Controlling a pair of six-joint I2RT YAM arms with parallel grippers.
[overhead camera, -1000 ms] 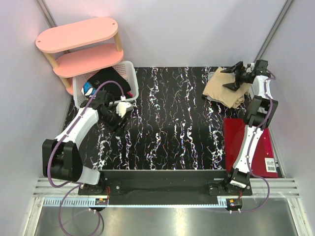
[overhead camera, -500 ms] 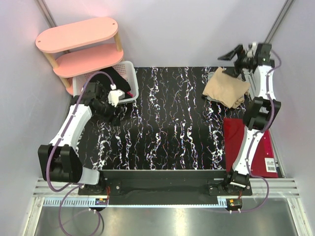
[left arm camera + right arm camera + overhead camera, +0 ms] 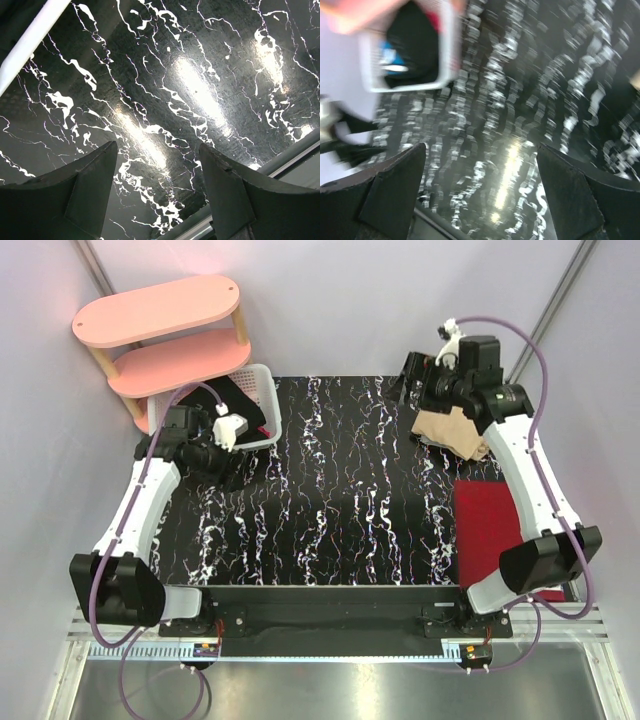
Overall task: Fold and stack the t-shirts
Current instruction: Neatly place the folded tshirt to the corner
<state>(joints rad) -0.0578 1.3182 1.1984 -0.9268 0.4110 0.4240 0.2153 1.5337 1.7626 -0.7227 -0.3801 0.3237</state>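
A tan t-shirt [image 3: 457, 430] lies folded at the table's far right. My right gripper [image 3: 413, 380] hangs open and empty just left of it, above the black marbled table [image 3: 340, 500]. In the blurred right wrist view that gripper [image 3: 481, 145] shows only table between its fingers, and a tan sliver [image 3: 635, 80] at the right edge. My left gripper [image 3: 226, 455] sits by the white basket [image 3: 264, 382] at the far left. The left wrist view has this gripper [image 3: 157, 145] open over bare table. Dark clothes [image 3: 215, 400] fill the basket.
A flat red folder [image 3: 488, 530] lies at the near right, under the right arm. A pink two-tier shelf [image 3: 160, 310] stands in the far left corner behind the basket. The basket [image 3: 447, 50] also shows at the upper left of the right wrist view.
The right arm has lifted off the tan t-shirt and swung left, its gripper now beside the shirt. The left gripper has drawn back toward the basket and opened a little wider.
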